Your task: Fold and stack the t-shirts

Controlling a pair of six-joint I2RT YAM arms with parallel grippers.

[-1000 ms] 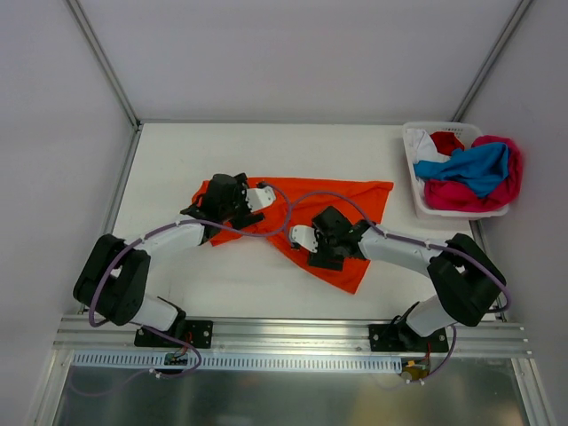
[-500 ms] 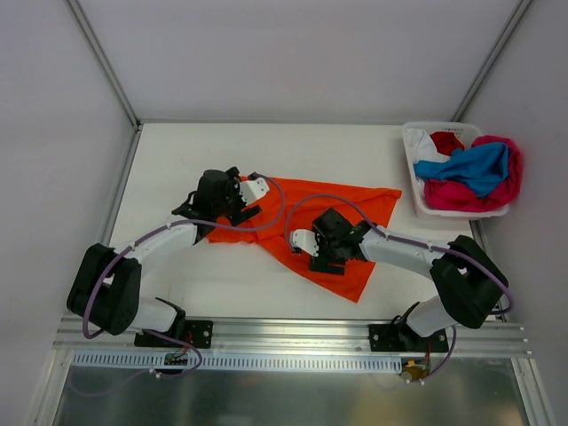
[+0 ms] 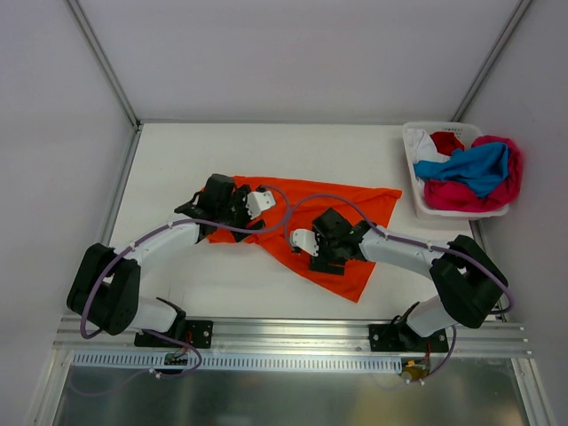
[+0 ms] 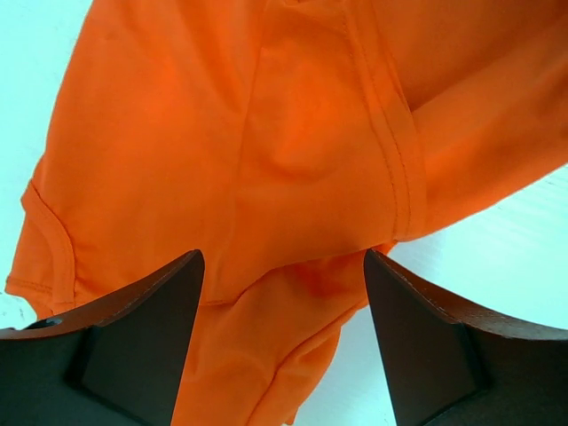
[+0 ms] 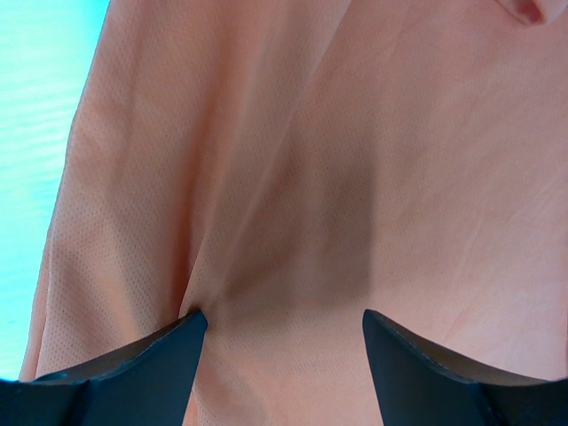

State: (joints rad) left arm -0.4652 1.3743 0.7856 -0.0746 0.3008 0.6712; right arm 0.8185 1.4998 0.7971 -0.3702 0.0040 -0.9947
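Left claw: my left claw [image 3: 236, 213] is spread wide and pinches nothing; it points down at the cloth.
Orange t-shirt, from the left claw: the orange t-shirt [image 3: 342, 209] lies rumpled on the table [image 3: 177, 160]. Its left end sits right under this claw and the rest runs off to the claw's right.
Between the left fingers: in the left wrist view my two fingers [image 4: 133, 355] stand apart, and orange cloth fills the gap below them. A stitched seam [image 4: 390, 151] runs ahead of the right finger. A curved hemmed edge [image 4: 44, 231] lies ahead of the left one. Bare table shows just outside the right finger.
Right claw: my right claw [image 3: 321, 253] is spread as well, with nothing caught between its tips.
Orange t-shirt, from the right claw: the middle of the shirt is directly beneath it and cloth reaches out on every side. Up close, creases fan out from my left fingertip [image 5: 182, 324], which looks pressed to the cloth. I cannot tell whether the other tip touches.
Claw to claw: the left one stands to the left of the right one, apart, and both are over the same shirt.
Other t-shirts: the blue [image 3: 475, 167], magenta-pink [image 3: 461, 195], red [image 3: 446, 140] and white [image 3: 422, 142] ones are heaped in a white basket [image 3: 461, 213]. It stands well off to the right of my right claw, clear of the orange shirt.
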